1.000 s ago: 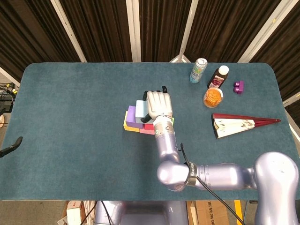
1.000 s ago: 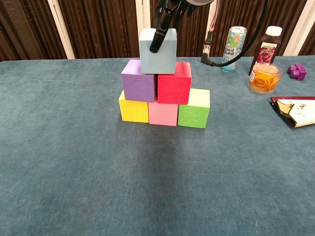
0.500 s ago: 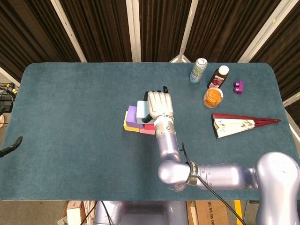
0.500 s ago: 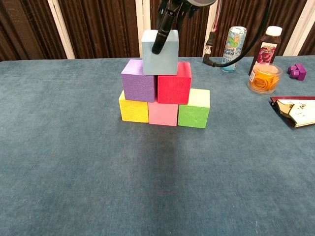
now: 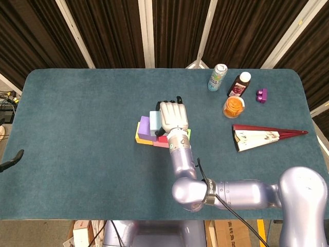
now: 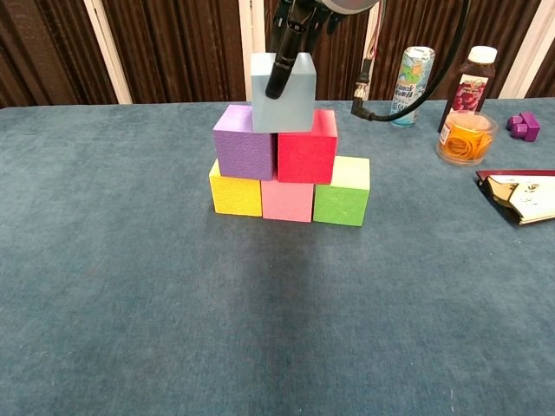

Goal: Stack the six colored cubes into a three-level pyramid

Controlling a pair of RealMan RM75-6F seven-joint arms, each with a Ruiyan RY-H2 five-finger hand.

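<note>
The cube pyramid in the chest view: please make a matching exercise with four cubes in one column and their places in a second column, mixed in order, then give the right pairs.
Things:
1. light blue cube
2. yellow cube
3. red cube
4. green cube

Places:
A. bottom row, right end
B. middle row, right side
C. top, with a finger of the right robot hand against its front
D. bottom row, left end

Pairs: 1-C, 2-D, 3-B, 4-A
</note>
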